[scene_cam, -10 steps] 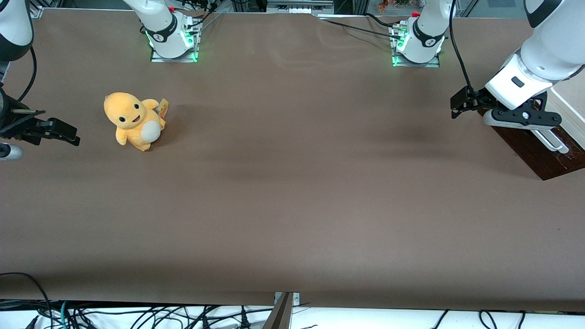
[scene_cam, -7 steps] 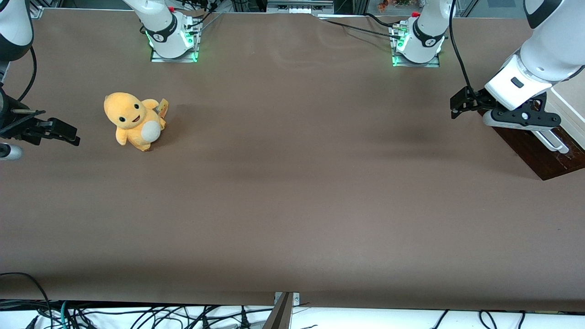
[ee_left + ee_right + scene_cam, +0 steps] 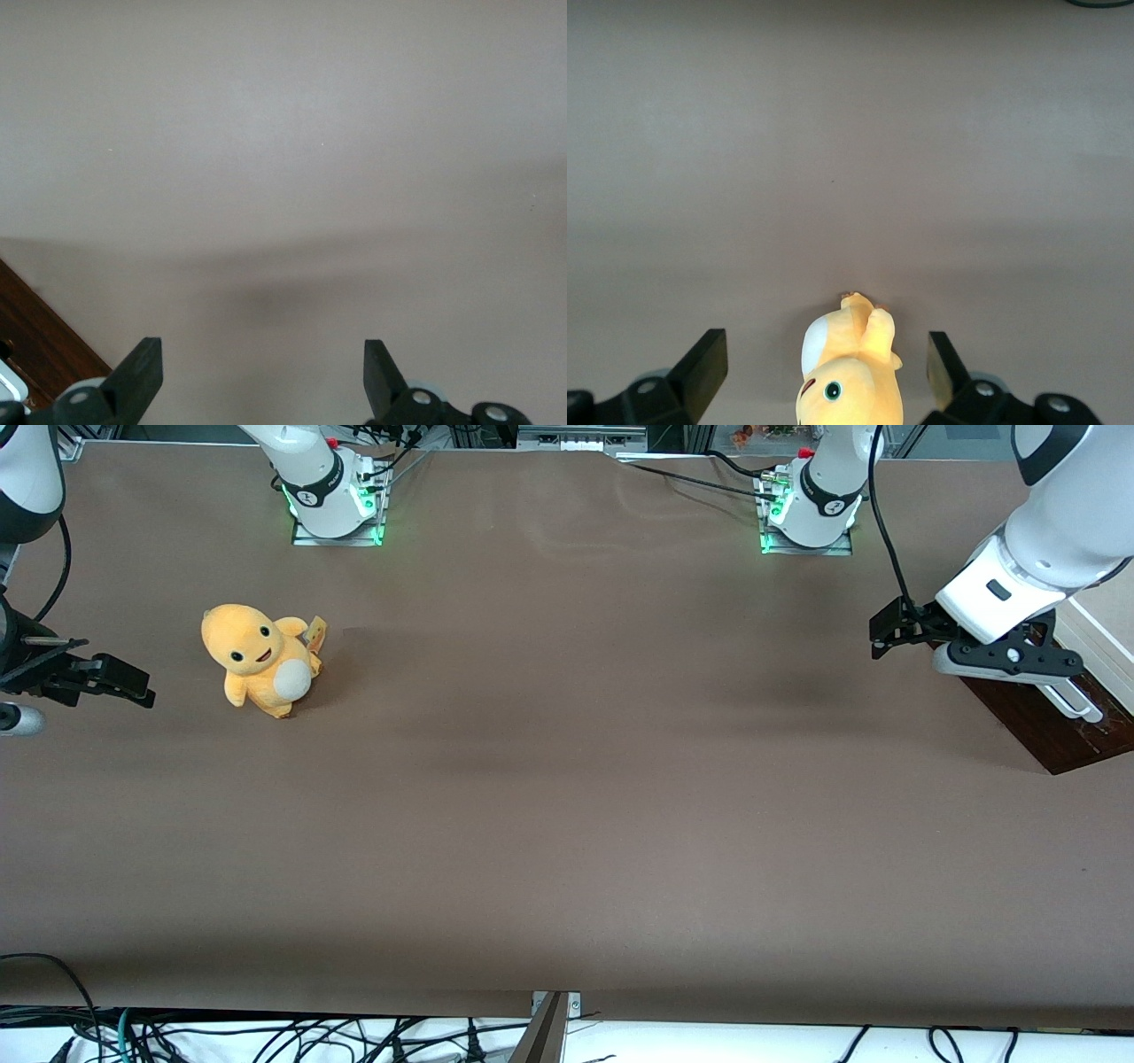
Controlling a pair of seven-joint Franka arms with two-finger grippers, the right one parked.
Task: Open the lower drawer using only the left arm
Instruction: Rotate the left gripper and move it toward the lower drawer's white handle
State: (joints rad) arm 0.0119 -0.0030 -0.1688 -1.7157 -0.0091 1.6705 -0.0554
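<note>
The left arm (image 3: 1054, 531) holds its gripper (image 3: 257, 381) above the table (image 3: 567, 824), fingers (image 3: 142, 372) spread wide with nothing between them. The lower drawer (image 3: 1050, 722) (dark wood front, white handle (image 3: 1076, 701)) sits at the working arm's end, just beside the gripper.

A yellow plush toy (image 3: 260, 659) is sitting upright on the brown surface (image 3: 567, 806), toward the parked arm's end; black cables (image 3: 266, 1036) are trailing along the surface's edge nearest the front camera.

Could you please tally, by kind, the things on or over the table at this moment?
Plush toy: 1
Lower drawer, wood-fronted, under the left arm's open claw: 1
Robot arms, counting the left arm: 2
Total: 4
</note>
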